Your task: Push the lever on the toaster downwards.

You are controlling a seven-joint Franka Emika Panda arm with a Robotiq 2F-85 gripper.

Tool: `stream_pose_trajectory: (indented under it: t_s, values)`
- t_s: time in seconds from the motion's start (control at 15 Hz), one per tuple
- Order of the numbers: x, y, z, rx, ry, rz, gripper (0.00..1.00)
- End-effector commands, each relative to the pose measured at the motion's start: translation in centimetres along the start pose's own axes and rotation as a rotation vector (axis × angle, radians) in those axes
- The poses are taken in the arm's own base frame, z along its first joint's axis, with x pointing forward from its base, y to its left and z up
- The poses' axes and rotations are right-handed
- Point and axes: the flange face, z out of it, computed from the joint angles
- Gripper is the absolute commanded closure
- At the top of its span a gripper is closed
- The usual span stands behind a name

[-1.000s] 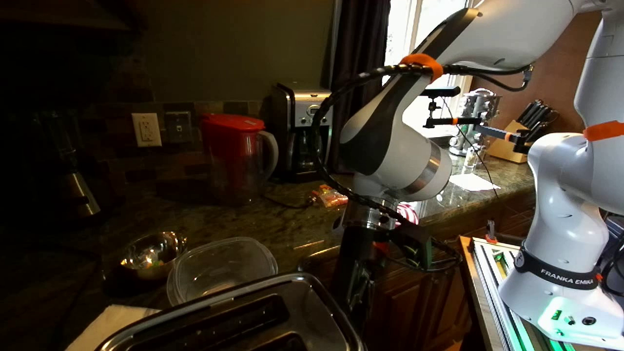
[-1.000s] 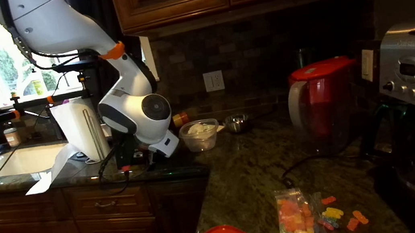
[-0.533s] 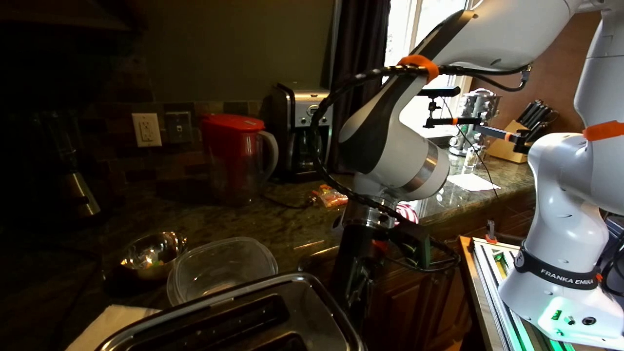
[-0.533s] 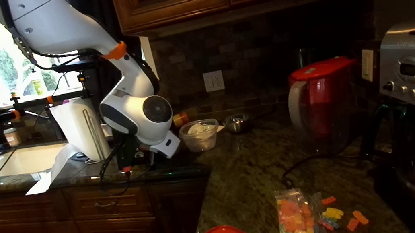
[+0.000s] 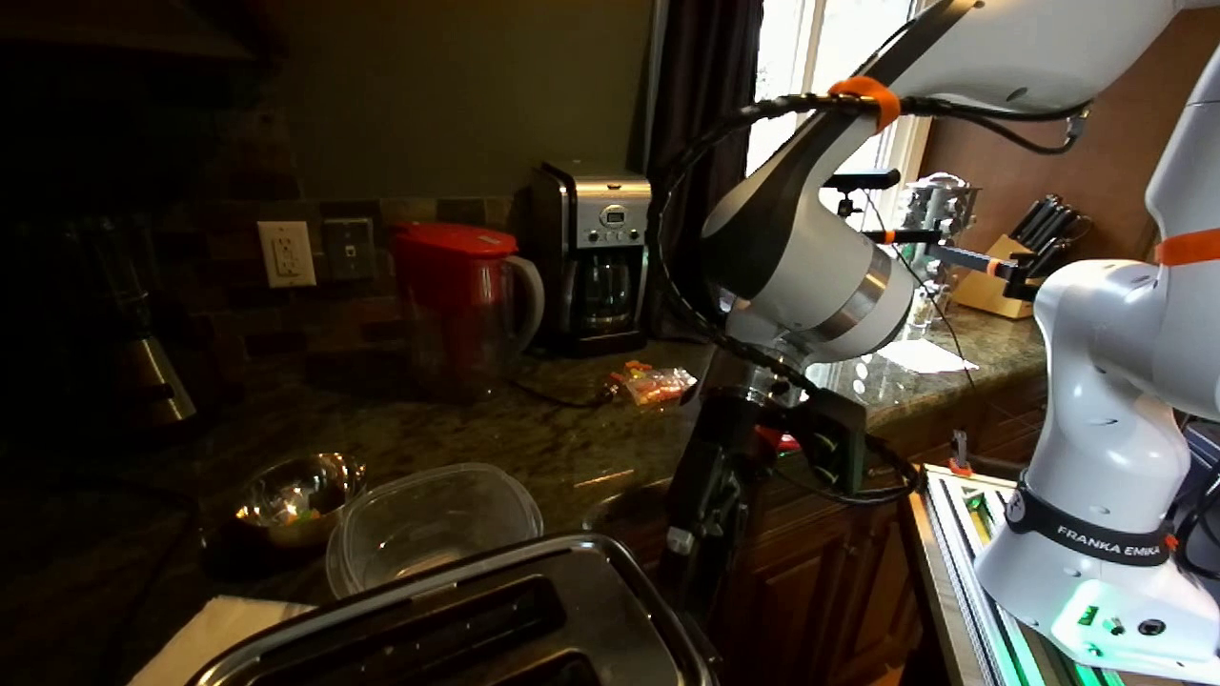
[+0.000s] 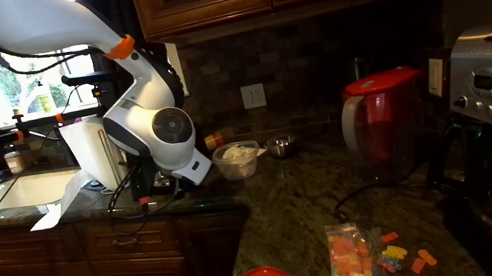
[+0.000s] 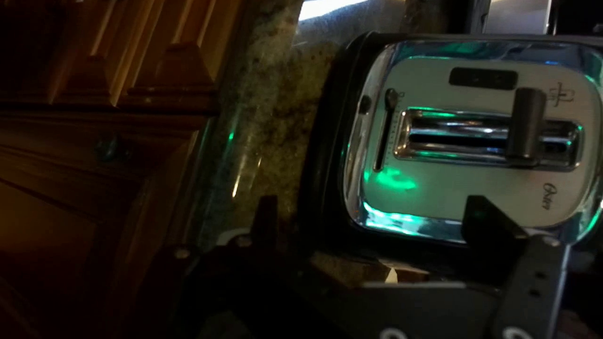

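The toaster [image 5: 620,615] is silver metal with long dark slots and stands at the bottom of an exterior view. In the wrist view, the toaster's front panel [image 7: 452,193] faces me. Its dark lever [image 7: 526,125] sits near the right end of the slot, the end away from the counter. My gripper [image 7: 372,202] is open, with fingers wide apart and nothing between them. The right finger overlaps the panel's lower edge, beside the lever and apart from it in the picture. In an exterior view, the gripper [image 5: 701,553] hangs beside the toaster's end. The arm mostly hides this area in an exterior view.
A clear plastic container [image 5: 505,495] and a metal bowl [image 5: 295,534] stand behind the toaster. A red pitcher [image 5: 457,295] and a coffee maker [image 5: 610,186] stand farther back. A paper towel roll [image 6: 93,149] is close behind the arm. Wooden cabinets [image 7: 56,188] lie below the counter edge.
Over the last half second the arm has risen and drawn back toward its base, lifting the gripper beside the toaster. Before that it barely moved. The toaster has not moved.
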Motion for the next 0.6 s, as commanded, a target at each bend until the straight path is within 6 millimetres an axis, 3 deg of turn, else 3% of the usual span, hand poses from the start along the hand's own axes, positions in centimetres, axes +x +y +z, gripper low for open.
stream_pose_trajectory:
  t_s: [0.0, 0.4, 0.47, 0.53]
  values:
    - [-1.5, -0.3, -2.8, -0.019, 0.178, -0.011, 0.0]
    - [-4.4, -4.2, -6.2, -0.256, 0.456, -0.127, 0.0]
    - [-2.0, -3.2, -5.2, -0.221, 0.384, -0.108, 0.0]
    - [-2.7, -4.1, -5.5, -0.242, 0.419, -0.127, 0.0]
